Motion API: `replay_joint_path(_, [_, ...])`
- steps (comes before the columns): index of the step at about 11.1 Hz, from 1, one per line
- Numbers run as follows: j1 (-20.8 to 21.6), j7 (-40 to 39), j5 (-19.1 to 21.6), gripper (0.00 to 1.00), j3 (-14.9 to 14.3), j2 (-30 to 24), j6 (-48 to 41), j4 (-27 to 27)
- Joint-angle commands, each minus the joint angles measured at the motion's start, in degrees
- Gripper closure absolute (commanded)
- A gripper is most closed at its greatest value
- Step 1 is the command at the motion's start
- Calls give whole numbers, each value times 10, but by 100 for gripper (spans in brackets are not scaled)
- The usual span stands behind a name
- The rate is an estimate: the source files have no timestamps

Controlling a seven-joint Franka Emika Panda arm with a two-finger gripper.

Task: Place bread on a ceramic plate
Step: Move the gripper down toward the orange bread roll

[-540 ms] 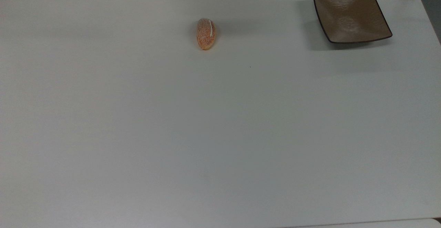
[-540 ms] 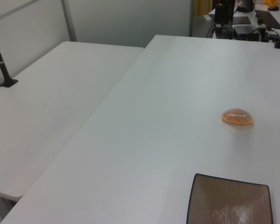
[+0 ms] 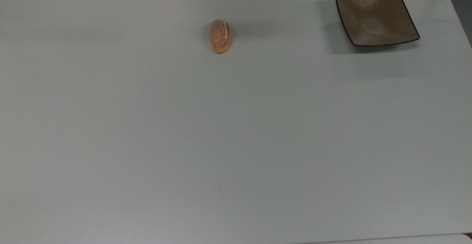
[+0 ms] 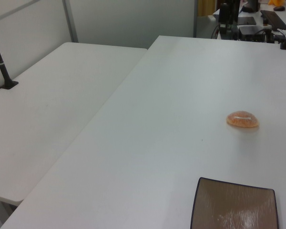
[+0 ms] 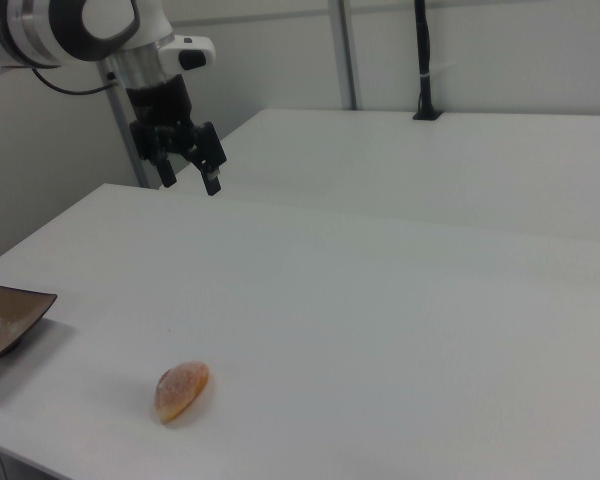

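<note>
**Mia:** Right view first. See the claw (image 5: 188,168)? It hangs up in the air over the far part of the desk (image 5: 380,300). Its two fingers are apart, and there is nothing between them.

**Ben:** So where is the bread (image 5: 182,390)?

**Mia:** It lies flat on the desk, near the front edge in the right view. Nothing touches it. In the top view the bread (image 3: 220,36) sits close to the top edge, about halfway along it. It has a thin white stripe on one side.

**Ben:** And the ceramic plate (image 3: 375,17)?

**Mia:** In the top view it sits in the top right corner of the desk, well apart from the bread. It is brown and square, and nothing is on it. In the left view the ceramic plate (image 4: 236,205) is at the bottom edge, and the bread (image 4: 242,119) is a bit farther up the desk.

**Ben:** So which step is this?

**Mia:** I think it is the very start. The bread is not picked up yet.

**Ben:** What does the claw need to do next?

**Mia:** I think it has to come over and down to the bread. Its fingers should go one on each long side. The bread looks small and soft, so a gentle squeeze seems best.
</note>
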Motion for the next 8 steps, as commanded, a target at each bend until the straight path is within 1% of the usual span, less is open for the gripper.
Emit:
replay_joint_path(1, [1, -4, 13, 0, 1, -13, 10, -22])
replay_joint_path(5, [1, -5, 12, 0, 2, -14, 16, -58])
replay_joint_path(6, [3, -5, 5, 0, 5, -22, 17, -79])
replay_joint_path(8, [13, -4, 5, 0, 7, -49, 7, -133])
